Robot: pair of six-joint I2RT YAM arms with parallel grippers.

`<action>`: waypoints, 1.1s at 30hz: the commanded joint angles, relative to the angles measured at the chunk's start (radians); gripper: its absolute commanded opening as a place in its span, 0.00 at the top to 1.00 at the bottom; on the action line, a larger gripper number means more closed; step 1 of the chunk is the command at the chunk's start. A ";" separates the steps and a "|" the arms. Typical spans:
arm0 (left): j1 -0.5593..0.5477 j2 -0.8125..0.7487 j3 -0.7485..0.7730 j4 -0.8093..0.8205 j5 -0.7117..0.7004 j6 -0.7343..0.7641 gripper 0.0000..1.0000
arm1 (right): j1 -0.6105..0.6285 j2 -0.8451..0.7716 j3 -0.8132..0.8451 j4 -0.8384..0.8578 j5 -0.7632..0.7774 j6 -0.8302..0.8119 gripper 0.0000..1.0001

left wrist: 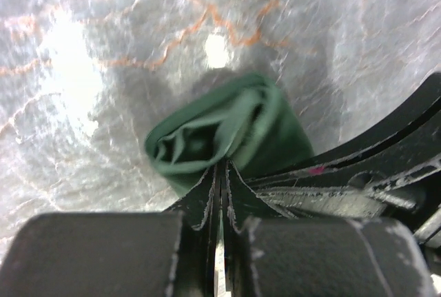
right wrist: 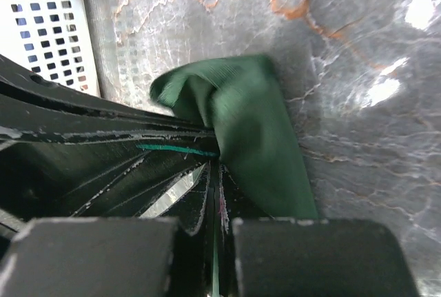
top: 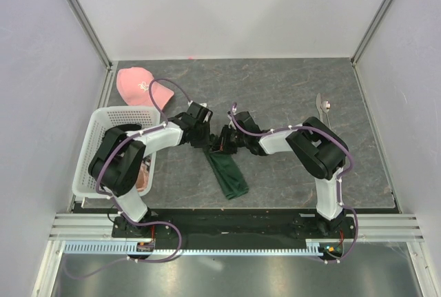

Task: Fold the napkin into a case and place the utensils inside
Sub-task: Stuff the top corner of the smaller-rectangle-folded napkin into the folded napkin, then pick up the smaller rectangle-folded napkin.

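Napkin [top: 229,176] is pinched at its far end by left gripper [left wrist: 219,169] and right gripper [right wrist: 215,166], both pairs of jaws clamped tight onto the cloth.

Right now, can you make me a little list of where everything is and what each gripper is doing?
napkin: dark green, a narrow strip in the middle, far end bunched up
left gripper: shut on the napkin's bunched end
right gripper: shut on that same end, close beside the left gripper
utensils: silver, lying far right, apart from the napkin, not inside it yet
pink cap: far left corner
white basket: left side, next to the left arm
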 commanded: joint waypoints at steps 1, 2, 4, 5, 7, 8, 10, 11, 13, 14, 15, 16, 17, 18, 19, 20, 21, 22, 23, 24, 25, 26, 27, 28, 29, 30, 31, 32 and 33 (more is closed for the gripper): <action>0.001 0.016 0.052 -0.002 -0.074 0.006 0.89 | 0.004 -0.018 0.003 -0.050 0.016 -0.047 0.97; -0.001 0.004 0.056 -0.005 -0.077 0.011 0.85 | 0.006 -0.037 0.006 -0.063 0.020 -0.058 0.96; 0.001 -0.011 0.056 -0.007 -0.068 0.015 0.81 | 0.003 -0.054 0.012 -0.100 0.020 -0.077 0.94; 0.001 -0.019 0.059 -0.010 -0.063 0.018 0.77 | 0.000 -0.073 0.015 -0.112 0.025 -0.096 0.94; 0.001 -0.045 0.056 -0.018 -0.040 0.023 0.73 | -0.005 -0.099 0.025 -0.153 0.025 -0.114 0.92; 0.001 -0.056 0.053 -0.022 -0.032 0.024 0.72 | -0.006 -0.108 0.032 -0.165 0.023 -0.134 0.91; 0.001 -0.096 0.043 -0.038 -0.028 0.026 0.68 | -0.009 -0.142 0.057 -0.230 0.028 -0.165 0.89; 0.001 -0.111 0.033 -0.042 -0.028 0.028 0.66 | -0.011 -0.156 0.064 -0.256 0.045 -0.203 0.87; 0.001 -0.165 0.016 -0.058 -0.028 0.029 0.56 | -0.014 -0.188 0.096 -0.342 0.062 -0.248 0.85; 0.001 -0.179 0.016 -0.070 -0.028 0.034 0.50 | -0.013 -0.194 0.110 -0.421 0.071 -0.293 0.82; 0.001 -0.197 0.013 -0.088 -0.028 0.035 0.48 | -0.012 -0.200 0.123 -0.458 0.072 -0.323 0.81; 0.001 -0.237 -0.003 -0.097 -0.005 0.037 0.46 | -0.012 -0.212 0.143 -0.492 0.079 -0.347 0.79; 0.001 -0.260 -0.010 -0.104 0.006 0.038 0.45 | -0.011 -0.220 0.149 -0.558 0.085 -0.372 0.75; 0.001 -0.280 -0.020 -0.113 0.014 0.038 0.45 | -0.011 -0.228 0.153 -0.590 0.101 -0.427 0.74; 0.001 -0.318 -0.044 -0.119 0.024 0.034 0.46 | -0.009 -0.244 0.158 -0.621 0.108 -0.452 0.71; 0.001 -0.335 -0.061 -0.121 0.065 0.028 0.48 | -0.005 -0.254 0.163 -0.694 0.112 -0.482 0.65; 0.001 -0.373 -0.104 -0.122 0.098 0.017 0.52 | 0.006 -0.271 0.164 -0.731 0.146 -0.530 0.62; -0.001 -0.393 -0.134 -0.095 0.125 -0.023 0.54 | 0.015 -0.281 0.160 -0.762 0.164 -0.551 0.58; -0.005 -0.416 -0.170 -0.070 0.191 -0.044 0.55 | 0.021 -0.291 0.155 -0.812 0.184 -0.567 0.52; -0.008 -0.441 -0.206 -0.041 0.221 -0.067 0.55 | 0.036 -0.309 0.141 -0.830 0.206 -0.587 0.50; -0.012 -0.482 -0.277 -0.017 0.242 -0.119 0.54 | 0.046 -0.317 0.134 -0.843 0.220 -0.593 0.47; -0.015 -0.505 -0.309 0.031 0.273 -0.144 0.53 | 0.056 -0.327 0.129 -0.869 0.235 -0.598 0.47; -0.027 -0.521 -0.366 0.054 0.284 -0.166 0.51 | 0.079 -0.347 0.117 -0.874 0.268 -0.598 0.46; -0.036 -0.544 -0.389 0.071 0.284 -0.202 0.51 | 0.089 -0.353 0.112 -0.879 0.272 -0.599 0.46; -0.044 -0.550 -0.408 0.103 0.282 -0.218 0.50 | 0.096 -0.358 0.109 -0.880 0.272 -0.593 0.47; -0.062 -0.550 -0.437 0.119 0.287 -0.244 0.50 | 0.112 -0.366 0.103 -0.882 0.272 -0.588 0.47; -0.073 -0.544 -0.449 0.137 0.300 -0.256 0.49 | 0.121 -0.369 0.101 -0.882 0.281 -0.581 0.48; -0.082 -0.532 -0.460 0.168 0.304 -0.268 0.48 | 0.132 -0.370 0.100 -0.880 0.287 -0.581 0.49; -0.106 -0.522 -0.475 0.185 0.304 -0.299 0.48 | 0.148 -0.369 0.101 -0.879 0.292 -0.579 0.50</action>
